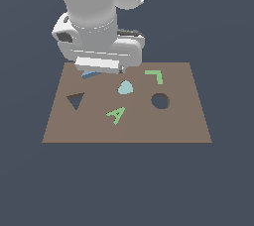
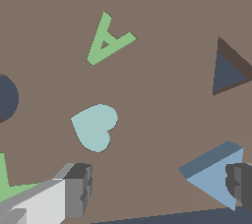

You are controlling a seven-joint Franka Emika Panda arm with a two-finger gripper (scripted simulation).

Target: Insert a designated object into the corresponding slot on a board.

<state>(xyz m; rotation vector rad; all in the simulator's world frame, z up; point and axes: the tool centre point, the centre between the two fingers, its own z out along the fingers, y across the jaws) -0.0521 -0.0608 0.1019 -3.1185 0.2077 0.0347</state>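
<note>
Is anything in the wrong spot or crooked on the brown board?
Only the blue triangular block is out of place: it lies near the board edge beside one gripper finger, while the triangular slot is empty. The teal rounded piece sits flush in its slot mid-board. Nothing looks broken.

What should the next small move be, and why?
Probably shift sideways to centre the jaws over the blue triangular block, then close. In the wrist view the gripper is open: one finger touches or overlaps the block, the other stands far off. The triangular slot is still empty.
</note>
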